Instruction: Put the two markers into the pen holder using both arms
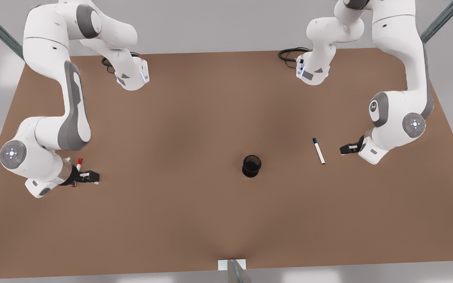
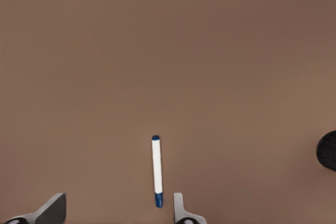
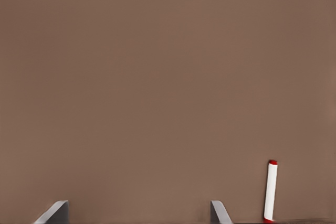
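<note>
Front view looks straight down on the table (image 1: pixel 195 220); wrist views skim it close.

Soft even light from above, matte brown table (image 1: pixel 195 129) without glare, darker patch at its centre, faint soft shadows, slightly smeared render, pale blurred reflections on the floor

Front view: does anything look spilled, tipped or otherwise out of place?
Nothing stands out. The pen holder stands upright, the blue marker lies flat near the left claw, and the red marker lies by the right claw. Both claws are open.
</note>
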